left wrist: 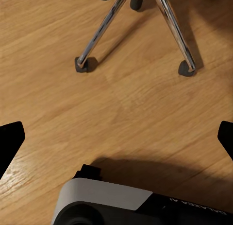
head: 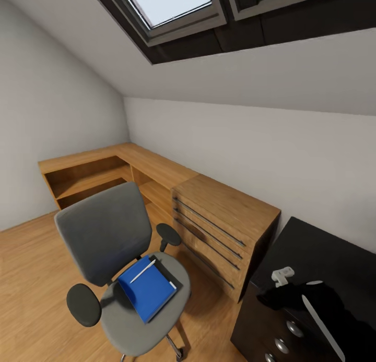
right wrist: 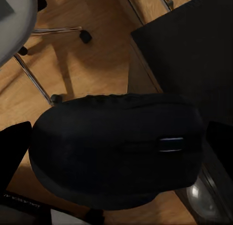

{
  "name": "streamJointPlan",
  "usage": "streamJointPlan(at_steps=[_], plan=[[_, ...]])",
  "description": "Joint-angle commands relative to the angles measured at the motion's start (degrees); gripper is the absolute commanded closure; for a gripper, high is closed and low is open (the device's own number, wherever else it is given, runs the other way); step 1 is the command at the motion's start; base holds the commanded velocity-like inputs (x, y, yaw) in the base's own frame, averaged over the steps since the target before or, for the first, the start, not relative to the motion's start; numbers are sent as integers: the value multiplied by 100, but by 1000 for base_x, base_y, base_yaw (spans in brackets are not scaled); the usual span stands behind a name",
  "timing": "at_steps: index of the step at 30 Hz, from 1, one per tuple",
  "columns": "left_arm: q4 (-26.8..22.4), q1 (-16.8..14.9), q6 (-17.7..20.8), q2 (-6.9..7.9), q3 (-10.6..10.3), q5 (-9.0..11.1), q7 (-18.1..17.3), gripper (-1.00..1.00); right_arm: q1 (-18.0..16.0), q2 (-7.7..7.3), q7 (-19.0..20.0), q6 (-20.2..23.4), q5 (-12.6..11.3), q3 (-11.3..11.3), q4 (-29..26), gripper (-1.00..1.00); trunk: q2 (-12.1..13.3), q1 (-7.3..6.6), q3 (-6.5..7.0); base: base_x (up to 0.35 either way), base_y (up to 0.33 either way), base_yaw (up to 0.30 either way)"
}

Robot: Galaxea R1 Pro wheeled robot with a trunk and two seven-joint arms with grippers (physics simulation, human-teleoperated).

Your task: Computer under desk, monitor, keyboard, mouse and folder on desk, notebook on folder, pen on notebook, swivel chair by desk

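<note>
Currently carrying | right fingers [right wrist: 221, 137] closed around mouse [right wrist: 116, 154] — held beside the tabletop [head: 324, 257] edge for placing | left gripper [left wrist: 116, 137] spread wide, empty | folder [head: 146, 288], notebook [head: 168, 274], pen [head: 142, 271] on swivel chair [head: 104, 237]

The grey upholstered swivel chair [head: 115, 257] is cut by the head view's lower edge, so its chrome base barely shows; in the left wrist view only 2 chrome legs and castors [left wrist: 141, 30] appear below the top edge. The greyish notebook [head: 169, 272] lies mostly hidden under the bright blue folder [head: 148, 288]. The glossy black worktop [head: 324, 257] runs off the right edge. The right end effector [head: 292, 294] is a dark blur there. In the right wrist view the black oval mouse [right wrist: 116, 154] sits between both finger pads.
</note>
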Motion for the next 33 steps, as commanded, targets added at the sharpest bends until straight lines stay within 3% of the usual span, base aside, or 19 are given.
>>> streamJointPlan(at_steps=[1, 13, 20, 33], plan=[[2, -3, -18, -1, -11, 3, 25, -100, -5, -3, -20, 27, -36, 10, 47, 100, -5, 0, -7, 0, 0, 0], [2, -3, -18, 16, 1, 11, 32, -100, -5, 7, -27, -16, -4, 7, 224, 100, -5, 0, -7, 36, -80, 0], [2, -3, -18, 17, -2, 12, 26, -100, -4, 10, -34, -384, -3, 5, 322, 100, -5, 0, -7, 29, -17, 0], [2, -3, -18, 17, -2, 12, 28, -100, -5, 10, -39, -647, -3, 6, 377, 100, -5, 0, -7, 132, -1, 0]])
